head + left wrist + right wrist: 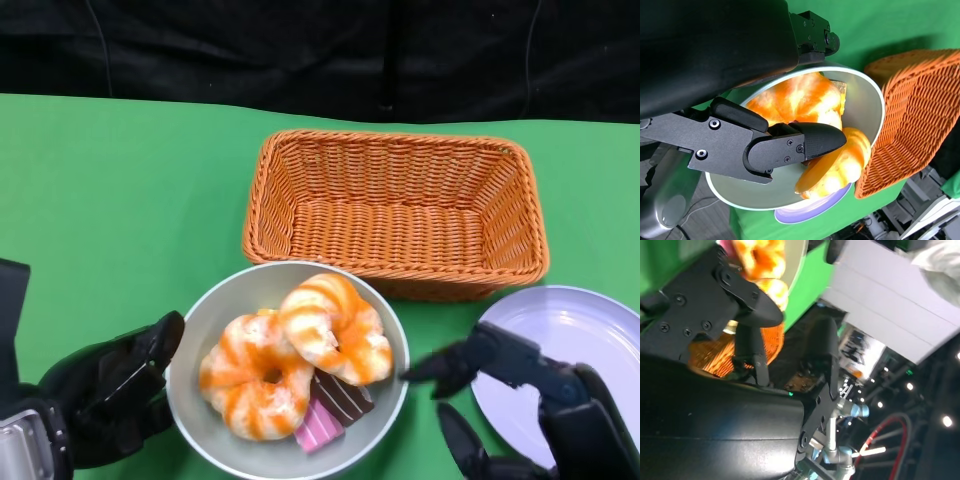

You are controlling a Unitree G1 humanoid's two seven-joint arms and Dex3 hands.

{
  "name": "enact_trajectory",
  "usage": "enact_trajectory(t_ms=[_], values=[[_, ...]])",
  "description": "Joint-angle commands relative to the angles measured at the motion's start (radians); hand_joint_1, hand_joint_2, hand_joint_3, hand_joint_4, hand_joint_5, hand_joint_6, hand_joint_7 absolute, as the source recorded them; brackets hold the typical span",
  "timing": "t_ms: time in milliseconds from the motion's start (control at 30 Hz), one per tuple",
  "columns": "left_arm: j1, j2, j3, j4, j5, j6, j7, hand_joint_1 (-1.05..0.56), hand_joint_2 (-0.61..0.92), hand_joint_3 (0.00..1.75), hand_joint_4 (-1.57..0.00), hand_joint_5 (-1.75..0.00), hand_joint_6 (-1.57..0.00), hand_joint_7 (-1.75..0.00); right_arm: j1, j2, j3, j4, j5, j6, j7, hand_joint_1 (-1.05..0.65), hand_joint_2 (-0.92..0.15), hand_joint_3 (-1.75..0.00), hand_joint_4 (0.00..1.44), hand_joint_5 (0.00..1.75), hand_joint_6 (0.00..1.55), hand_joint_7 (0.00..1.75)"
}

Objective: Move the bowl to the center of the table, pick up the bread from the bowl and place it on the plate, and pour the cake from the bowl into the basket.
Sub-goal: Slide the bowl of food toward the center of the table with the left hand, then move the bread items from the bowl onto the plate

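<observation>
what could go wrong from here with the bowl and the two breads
The left hand is open beside the bowl, not holding it, so it may tip or slip. The two breads are piled high and overlap, so picking one could drag the other out. The cake lies half under the bread, near the right hand, and may get knocked out before reaching the basket.

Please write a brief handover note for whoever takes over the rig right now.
Left hand is open by the bowl's near-left rim. Right hand is open beside the bowl, over the plate, holding nothing. The bowl sits in front of the basket, with both bread pieces and the cake inside. Still to do: bread to the plate, cake poured into the basket.
</observation>
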Motion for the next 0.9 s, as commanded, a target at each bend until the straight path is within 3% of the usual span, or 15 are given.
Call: enact_trajectory(t_ms=[33, 133, 233, 367, 533, 633, 900], values=[[-0.012, -0.002, -0.026, -0.008, 0.006, -0.009, -0.001, -0.70, 0.92, 0.54, 0.00, 0.00, 0.00, 0.00, -0.009, -0.025, 0.043, -0.069, -0.125, 0.002, 0.019, -0.38, -0.79, -0.35, 0.23, 1.01, 0.24, 0.64], [-0.014, 0.003, -0.044, -0.014, 0.010, -0.007, -0.005, -0.70, 0.92, 0.54, 0.00, 0.00, 0.00, 0.00, -0.048, -0.041, 0.058, -0.076, -0.209, 0.060, 0.036, -0.42, -0.88, -0.11, 0.11, 0.95, 0.10, 0.57], [-0.010, 0.002, -0.053, -0.020, 0.011, -0.005, -0.001, -0.69, 0.92, 0.54, 0.00, 0.00, 0.00, 0.00, -0.079, -0.041, 0.081, -0.095, -0.251, 0.148, 0.085, -0.44, -0.88, -0.04, 0.03, 0.87, 0.05, 0.58], [-0.002, -0.005, -0.060, -0.037, 0.009, 0.012, 0.013, -0.69, 0.92, 0.54, 0.00, 0.00, 0.00, 0.00, -0.118, -0.035, 0.114, -0.093, -0.311, 0.234, 0.117, -0.48, -0.88, -0.01, 0.00, 0.71, 0.01, 0.57], [0.000, -0.007, -0.059, -0.044, 0.008, 0.019, 0.016, -0.69, 0.92, 0.54, 0.00, 0.00, 0.00, 0.00, -0.128, -0.041, 0.130, -0.093, -0.326, 0.259, 0.108, -0.49, -0.88, -0.01, 0.00, 0.67, 0.01, 0.57], [0.008, -0.018, -0.075, -0.063, 0.010, 0.026, 0.022, -0.69, 0.92, 0.53, 0.00, 0.00, 0.00, 0.00, -0.196, -0.044, 0.145, -0.039, -0.401, 0.310, 0.124, -0.53, -0.90, -0.01, 0.00, 0.57, 0.00, 0.50], [0.023, -0.038, -0.075, -0.080, 0.004, 0.051, 0.026, -0.66, 0.92, 0.52, 0.00, 0.00, 0.00, 0.00, -0.288, -0.073, 0.173, 0.072, -0.521, 0.324, 0.036, -0.55, -0.90, -0.01, 0.00, 0.56, 0.05, 0.43]])
